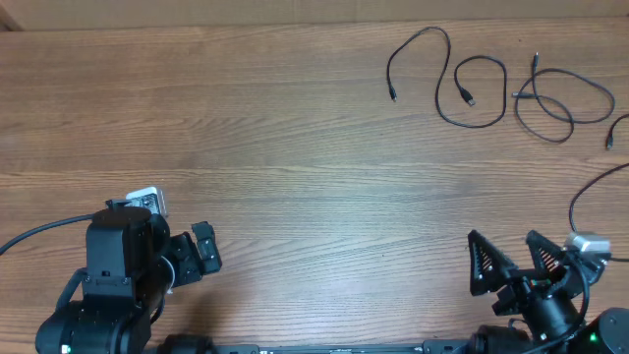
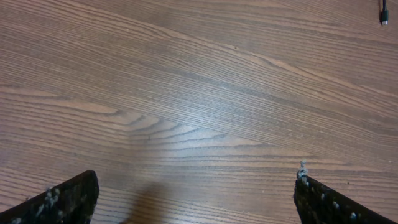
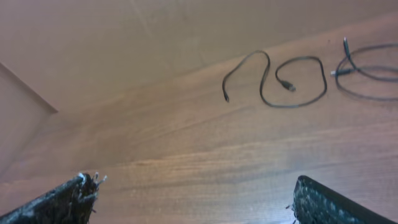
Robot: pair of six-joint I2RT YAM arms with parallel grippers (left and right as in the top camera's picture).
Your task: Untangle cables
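Lying toward the far right of the table (image 1: 295, 147), the cables (image 1: 472, 127) form one S-curved strand and, just right of it, a looped strand that appears to cross itself. Right gripper (image 1: 502, 236): jaws spread wide, empty, at the near edge, well apart from the cables. Left gripper (image 2: 198, 173): jaws spread, empty, at the near left, farther off.

Thin black cables (image 1: 438, 93) with small plug tips are lying flat at the far right of the counter (image 1: 295, 147), spread out rather than bunched. The left strand (image 3: 264, 87) is snaking in an open S. Just beside it, apart, the next strand (image 1: 539, 91) is curling over itself in loose loops.
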